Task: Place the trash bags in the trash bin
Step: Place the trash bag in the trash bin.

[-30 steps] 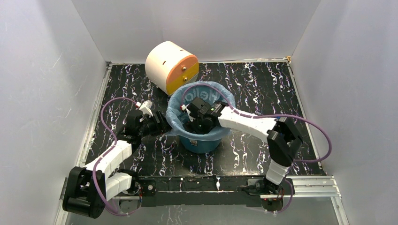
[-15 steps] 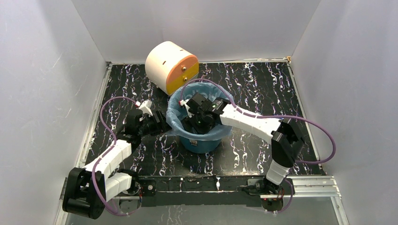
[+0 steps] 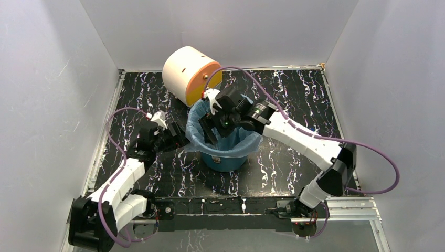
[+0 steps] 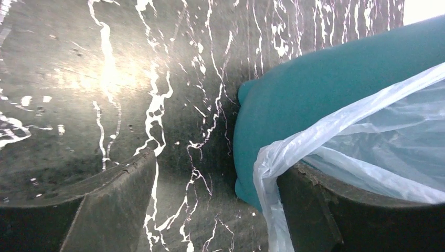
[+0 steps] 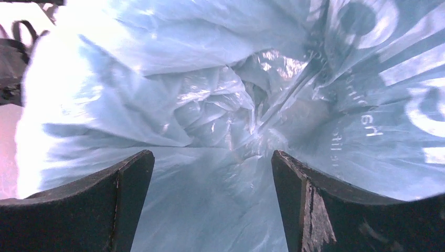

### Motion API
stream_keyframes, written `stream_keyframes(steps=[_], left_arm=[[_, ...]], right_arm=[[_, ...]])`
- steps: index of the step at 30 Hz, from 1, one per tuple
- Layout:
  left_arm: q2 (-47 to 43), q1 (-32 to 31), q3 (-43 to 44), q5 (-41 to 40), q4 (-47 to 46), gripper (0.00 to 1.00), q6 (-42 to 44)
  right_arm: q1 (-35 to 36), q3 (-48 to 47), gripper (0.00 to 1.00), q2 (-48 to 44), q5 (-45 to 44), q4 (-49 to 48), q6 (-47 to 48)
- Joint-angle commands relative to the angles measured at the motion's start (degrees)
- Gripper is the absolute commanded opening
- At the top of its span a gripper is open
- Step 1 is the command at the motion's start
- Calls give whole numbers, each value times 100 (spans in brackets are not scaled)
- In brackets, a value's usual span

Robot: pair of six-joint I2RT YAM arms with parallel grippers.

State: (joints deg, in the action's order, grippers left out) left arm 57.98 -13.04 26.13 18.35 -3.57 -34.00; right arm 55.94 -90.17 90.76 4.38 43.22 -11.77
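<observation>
The teal trash bin [image 3: 229,160] stands mid-table, lined with the pale blue trash bag [image 3: 194,129], whose edge folds over the rim. My right gripper [image 3: 212,130] hovers over the bin's mouth, tilted downward. In the right wrist view the right gripper [image 5: 210,202] is open, with only the crinkled trash bag [image 5: 210,105] inside the bin below it. My left gripper [image 3: 181,140] is at the bin's left side. Seen from the left wrist, the left gripper [image 4: 215,207] is open, the trash bag's edge [image 4: 278,163] drapes over its right finger [image 4: 320,215], and the trash bin's wall [image 4: 315,89] is just beyond.
A cream and orange drum-shaped box [image 3: 186,73] lies behind the bin, close to its back left rim. White walls enclose the dark marbled table [image 3: 294,100] on three sides. Purple cables loop out from both arms.
My right gripper has lifted from deep inside the bin to its mouth, the arm stretching out. My left gripper has opened wider beside the bin.
</observation>
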Motion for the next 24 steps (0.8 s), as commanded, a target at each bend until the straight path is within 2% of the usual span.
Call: stream_keyframes(steps=[1,4,8,11,13,15,17,19,22,24], left_arm=[[-545,-21,483,-943,803,84,173],[-889,-20,726,-1463,1217,88,231],[-1274,-23,1168,-2072,1705,91,396],[-1317,-23,1722,-2132,2058,91,745],[-1264,-19,2085,-1905,2191,91,1006],[-1166,-23,2488,-1480,2266,91,1225],[-985,-23,2919,-1005,2264,92,1462],[-691,-23,3392,-307,2270,92,1682],[-152,-43,4087,691,2292,91,1828],[181,-249,4491,1035,2292,91,1831]], right_arm=[[17,-350,93,-643,-235,-422,154],[14,-184,98,-1194,-744,-962,236],[18,704,99,-2068,-1657,-2159,308],[-31,1263,99,-2457,-3086,-2650,53],[-354,1358,99,-2483,-3777,-2432,-305],[-1310,1411,99,-2482,-3354,-1936,-861],[-2547,1692,99,-2651,-2169,-1858,-1419],[-3537,2163,99,-2892,-1366,-2059,-1700],[-4309,2846,99,-3156,-595,-2310,-2211],[-4581,3330,99,-3240,-18,-2437,-2550]])
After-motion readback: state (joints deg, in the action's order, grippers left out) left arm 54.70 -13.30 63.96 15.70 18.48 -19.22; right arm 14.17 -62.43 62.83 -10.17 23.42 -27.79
